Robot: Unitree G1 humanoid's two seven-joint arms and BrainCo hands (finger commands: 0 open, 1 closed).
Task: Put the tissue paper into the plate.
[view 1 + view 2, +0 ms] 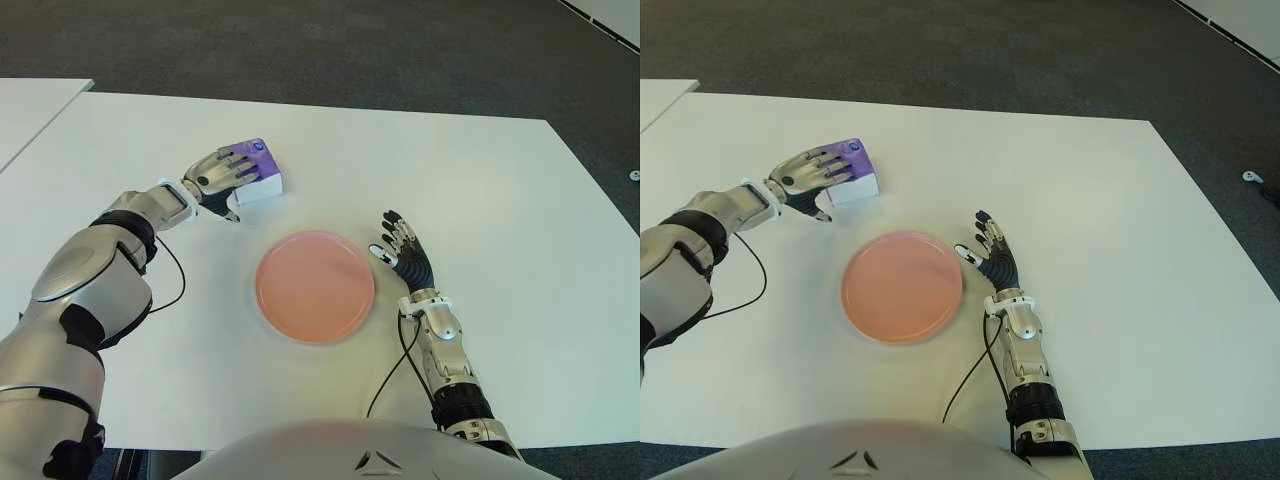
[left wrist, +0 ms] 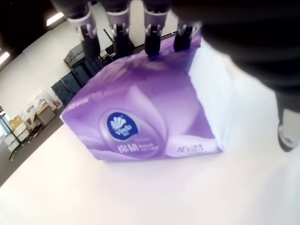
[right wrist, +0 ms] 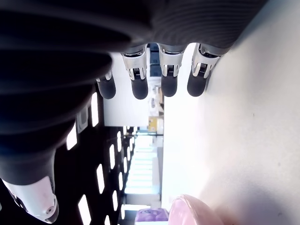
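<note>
A humanoid robot's left hand (image 1: 222,175) drapes over a purple-and-white soft plastic pack of tissue paper (image 1: 258,172) on the white counter (image 1: 500,200), the pack lying beyond and to the left of a round, shallow pink plate (image 1: 315,286) that sits empty near the robot's body. In the left wrist view, four fingers (image 2: 119,35) reach across the pack's top and touch its far edge, while the thumb (image 2: 287,133) stands off at the near side, apparently not yet pressed in; the hand is wide open, and the pack looks to rest on the counter rather than in a firm grip. The pack is likely light and squashy, its glossy film wrap prone to slipping, so the surest hold would seem to be across its short width, fingers on the far long side and thumb on the near one, squeezing gently enough not to crush it. The right hand (image 1: 405,251) shows just to the right of the plate, its fingers (image 3: 169,77) extended and loosely spread, holding nothing.
</note>
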